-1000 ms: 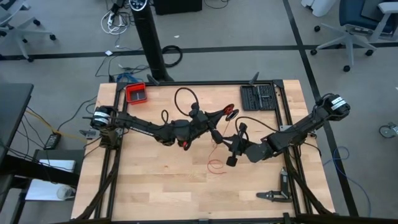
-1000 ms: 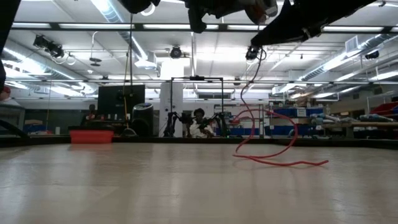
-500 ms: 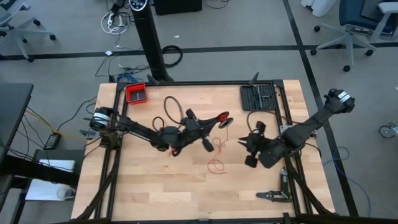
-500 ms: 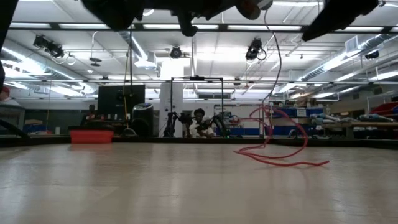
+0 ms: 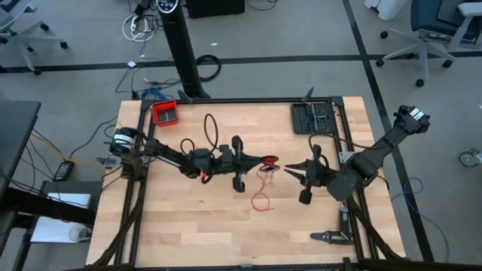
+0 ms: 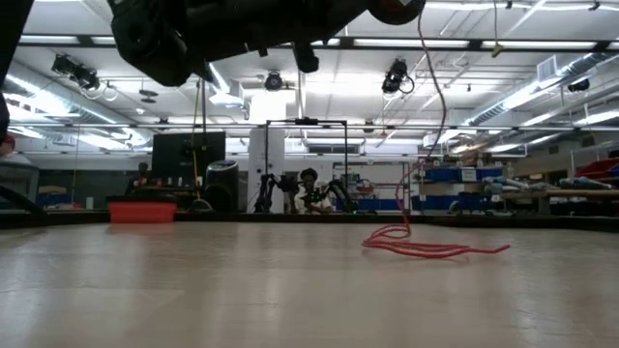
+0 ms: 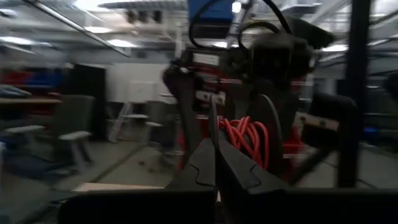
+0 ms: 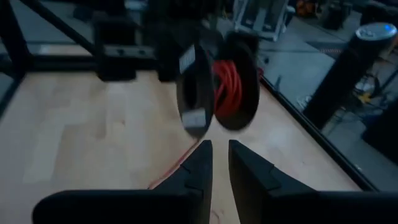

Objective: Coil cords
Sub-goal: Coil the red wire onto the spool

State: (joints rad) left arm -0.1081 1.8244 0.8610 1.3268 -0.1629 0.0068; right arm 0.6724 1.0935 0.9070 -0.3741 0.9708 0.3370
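Risk noted: the thin red wire-like cord is only partly wound; a slack loop lies on the pale wooden tabletop and could snag or kink if pulled before it is guided. The winding could also slip off the black twin-disc spool if tension is lost.

The left gripper is seen above mid-tabletop with its jaws pressed together; in its wrist view the spool with the red winding sits just beyond the fingertips, but whether anything is pinched cannot be told.

The right gripper is placed just beside the spool, jaws slightly spread and holding nothing. A strand hangs from the spool down to the loose loops, which lie near and between both grippers.
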